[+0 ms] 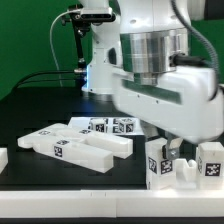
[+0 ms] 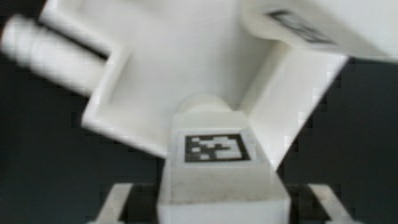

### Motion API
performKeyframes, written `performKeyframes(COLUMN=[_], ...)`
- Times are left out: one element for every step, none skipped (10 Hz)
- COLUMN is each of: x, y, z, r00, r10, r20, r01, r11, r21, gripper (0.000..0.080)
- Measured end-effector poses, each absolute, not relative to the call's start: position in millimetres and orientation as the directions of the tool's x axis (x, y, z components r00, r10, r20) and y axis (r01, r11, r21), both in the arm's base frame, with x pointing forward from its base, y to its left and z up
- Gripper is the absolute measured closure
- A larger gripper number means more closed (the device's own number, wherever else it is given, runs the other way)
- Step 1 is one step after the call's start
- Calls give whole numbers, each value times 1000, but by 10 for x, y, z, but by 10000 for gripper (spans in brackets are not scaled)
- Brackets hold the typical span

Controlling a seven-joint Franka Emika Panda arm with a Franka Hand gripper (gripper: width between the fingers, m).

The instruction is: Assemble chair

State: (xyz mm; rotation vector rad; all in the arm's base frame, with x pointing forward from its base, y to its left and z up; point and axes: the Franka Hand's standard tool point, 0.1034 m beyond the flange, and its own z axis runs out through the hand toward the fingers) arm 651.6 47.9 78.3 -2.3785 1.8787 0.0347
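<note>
The chair exists as loose white tagged pieces. In the wrist view a chunky white piece (image 2: pixel 214 100) with a square tag (image 2: pixel 217 148) fills the space between my fingers (image 2: pixel 121 203), and the dark pads press on both of its sides. My gripper (image 2: pixel 221 203) is shut on this piece. In the exterior view the gripper (image 1: pixel 172 148) reaches down at the exterior view's right, onto an upright white tagged piece (image 1: pixel 158 166). One finger shows below the arm's hand, and the other is hidden behind the piece.
Another tagged white piece (image 1: pixel 211 160) stands just right of the held one. A long white slab (image 1: pixel 75 148) and small tagged blocks (image 1: pixel 110 126) lie on the black table at centre left. A white piece (image 1: pixel 3 158) shows at the left edge.
</note>
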Motion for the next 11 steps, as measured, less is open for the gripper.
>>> performKeyframes(x=[6519, 6518, 6518, 6511, 6506, 6524, 6519, 6519, 6519, 6519, 6527], y=[475, 479, 487, 472, 454, 437, 454, 449, 441, 438, 430], z=[784, 782, 782, 778, 774, 774, 770, 769, 768, 767, 772], r00=[150, 131, 134, 262, 405, 586, 726, 736, 788, 823, 882], r10=[-984, -986, -986, -961, -911, -810, -688, -677, -616, -569, -470], r20=[-97, -100, -102, -90, -79, -38, -16, -15, -5, 2, 24], r01=[-987, -990, -989, -964, -913, -808, -685, -674, -612, -565, -465], r11=[-143, -124, -128, -256, -398, -579, -720, -730, -782, -817, -879], r21=[-69, -67, -68, -76, -89, -111, -114, -115, -114, -114, -101], gripper=[514, 514, 514, 354, 228, 166, 166, 155, 155, 151, 151])
